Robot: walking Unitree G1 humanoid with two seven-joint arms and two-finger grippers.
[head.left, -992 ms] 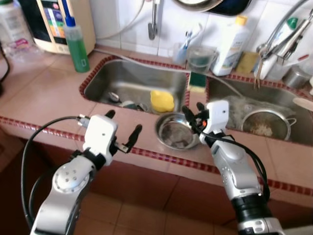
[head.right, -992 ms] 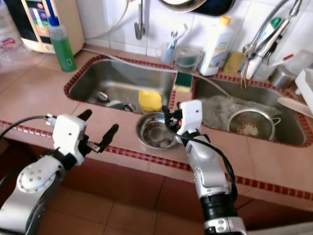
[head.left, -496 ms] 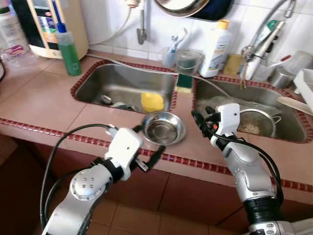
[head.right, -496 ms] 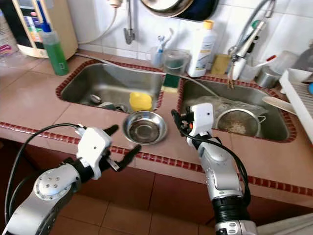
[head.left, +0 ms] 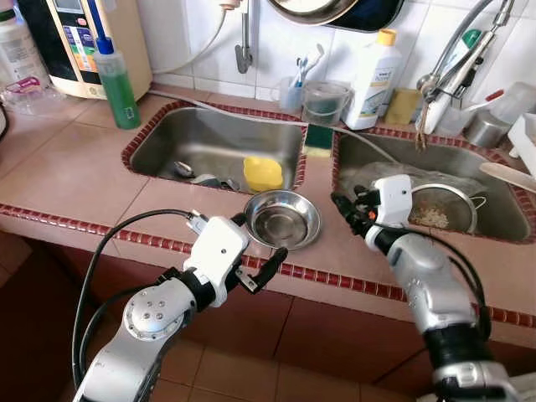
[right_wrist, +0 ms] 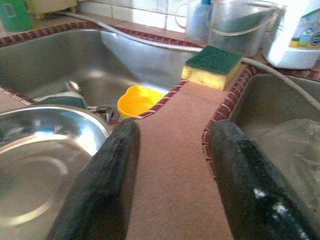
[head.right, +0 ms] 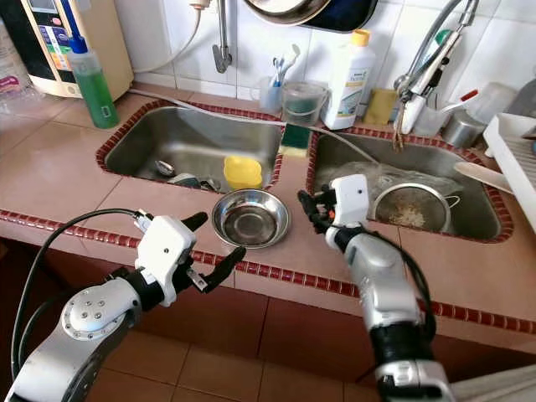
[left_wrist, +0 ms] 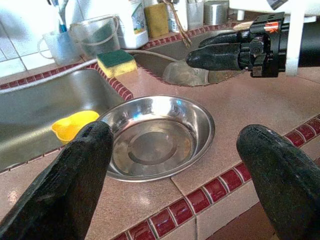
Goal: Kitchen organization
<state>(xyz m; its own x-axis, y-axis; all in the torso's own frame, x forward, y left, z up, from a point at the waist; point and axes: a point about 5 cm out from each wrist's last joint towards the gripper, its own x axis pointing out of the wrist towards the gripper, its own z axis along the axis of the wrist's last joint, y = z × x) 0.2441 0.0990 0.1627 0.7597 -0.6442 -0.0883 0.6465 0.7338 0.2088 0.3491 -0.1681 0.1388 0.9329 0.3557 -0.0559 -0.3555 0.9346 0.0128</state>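
Note:
A round steel bowl sits empty on the pink tiled counter, in front of the strip between the two sinks. My left gripper is open at the bowl's near-left rim, and in the left wrist view its two fingers straddle the bowl without touching it. My right gripper hovers just right of the bowl, above the counter. It is open, with bare tile between its fingers and the bowl beside them.
The left sink holds a yellow cup and some cutlery. A green-and-yellow sponge lies on the divider. In the right sink sits a strainer. A green soap bottle, a clear jug and a white bottle stand behind.
The camera has shifted. My left gripper has closed in from the bowl's left to its near rim. The right gripper has moved away from the bowl's rim, to the right.

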